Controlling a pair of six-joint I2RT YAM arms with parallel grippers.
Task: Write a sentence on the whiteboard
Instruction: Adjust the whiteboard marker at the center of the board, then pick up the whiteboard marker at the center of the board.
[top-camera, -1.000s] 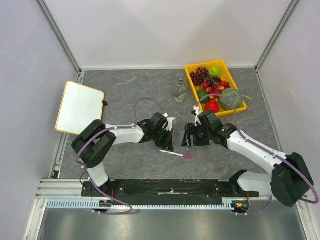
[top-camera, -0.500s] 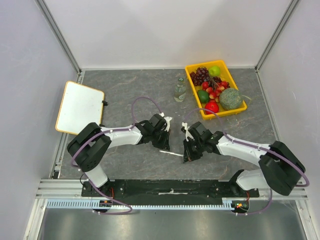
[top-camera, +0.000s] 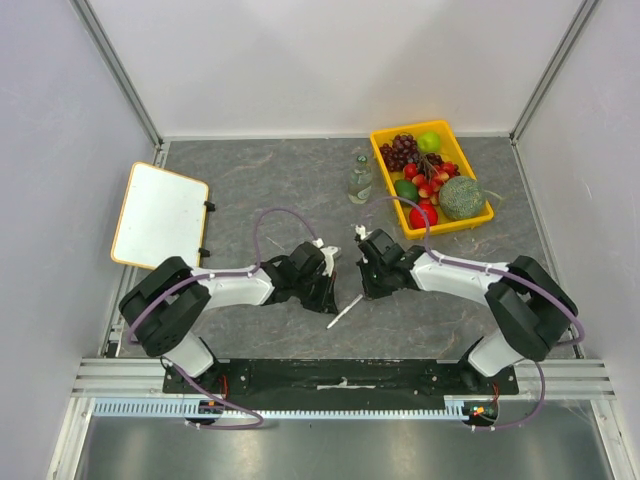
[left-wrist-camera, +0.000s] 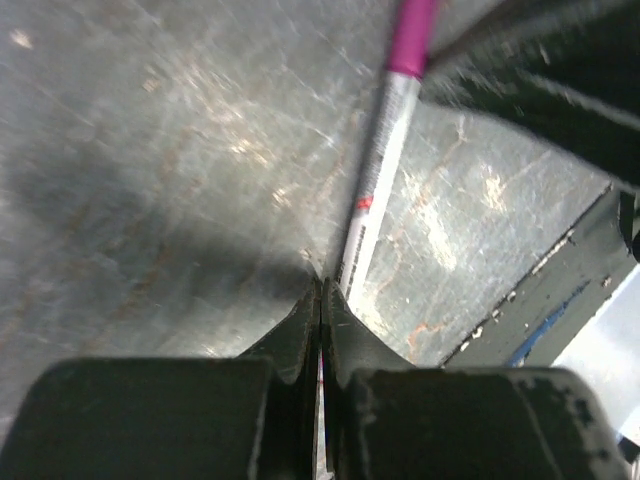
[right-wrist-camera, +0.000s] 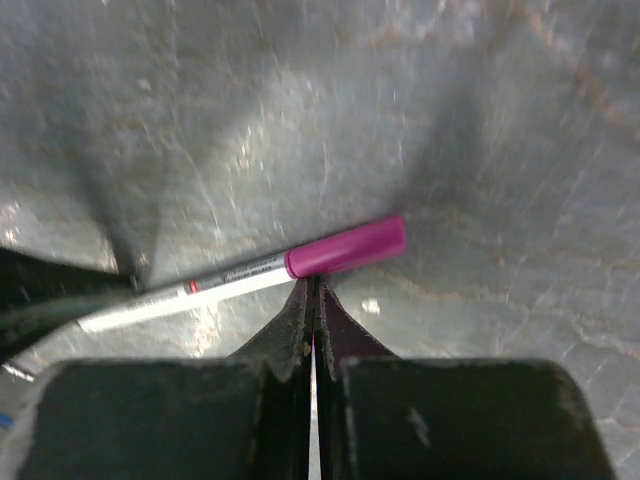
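Whiteboard left; tray holds grapes, seemingly.

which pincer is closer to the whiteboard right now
Left. The left pincer is mid-table, right of the whiteboard; the right pincer is farther right still, past the left one.

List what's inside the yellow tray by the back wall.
The yellow tray holds dark grapes, a green apple, strawberries, a red round fruit and a rough grey-green melon. The pile covers the tray floor and anything lying beneath it.
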